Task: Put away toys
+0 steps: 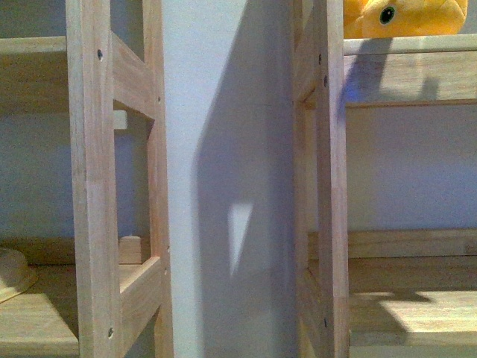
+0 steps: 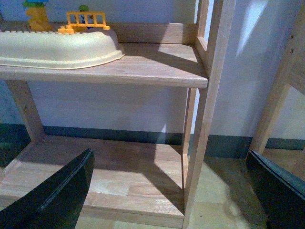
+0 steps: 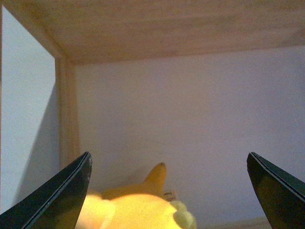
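Note:
An orange-yellow plush toy [image 1: 402, 18] with a glossy dark eye lies on the upper right shelf [image 1: 410, 46] at the top right of the front view. In the right wrist view the same toy [image 3: 136, 207] sits low between the dark fingers, a pointed ear sticking up, inside the shelf bay near the wall. My right gripper [image 3: 169, 191] is open and set wide around it without touching. My left gripper [image 2: 174, 191] is open too, with nothing between its fingers, in front of the lowest shelf board [image 2: 109, 176] of the left rack.
Two wooden racks stand side by side with a white wall between them; their posts [image 1: 93, 179] [image 1: 328, 179] frame the gap. A pale tan hat-shaped object [image 2: 57, 47] and colourful block toys [image 2: 86, 21] rest on the left rack's middle shelf. A wooden board [image 3: 162, 28] roofs the toy's bay.

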`<action>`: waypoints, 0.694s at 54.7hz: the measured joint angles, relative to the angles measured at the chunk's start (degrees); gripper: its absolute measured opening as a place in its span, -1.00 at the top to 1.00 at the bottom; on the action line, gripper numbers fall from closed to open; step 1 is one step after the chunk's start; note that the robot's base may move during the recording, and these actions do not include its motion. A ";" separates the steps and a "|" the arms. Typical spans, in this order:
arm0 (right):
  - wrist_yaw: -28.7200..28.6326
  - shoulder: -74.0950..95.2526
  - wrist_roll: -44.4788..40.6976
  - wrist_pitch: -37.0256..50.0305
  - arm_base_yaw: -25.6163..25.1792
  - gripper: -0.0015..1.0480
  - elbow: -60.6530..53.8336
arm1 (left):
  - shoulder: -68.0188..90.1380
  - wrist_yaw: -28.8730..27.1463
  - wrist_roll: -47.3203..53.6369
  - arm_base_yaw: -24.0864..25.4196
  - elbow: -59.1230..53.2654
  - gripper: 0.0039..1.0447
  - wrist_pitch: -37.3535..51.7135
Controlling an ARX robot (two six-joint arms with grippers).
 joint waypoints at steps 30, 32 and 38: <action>-1.92 -32.37 8.92 -3.30 -14.88 -0.87 -37.38 | 0.02 0.00 0.00 0.00 0.00 -0.88 0.00; -3.02 -34.69 9.86 -4.39 -16.13 -0.87 -39.89 | 0.00 0.00 0.00 0.00 0.00 -0.88 0.00; -7.04 -41.29 13.09 -7.82 -19.67 -0.87 -47.10 | 0.00 0.00 0.00 0.00 0.00 -0.88 0.00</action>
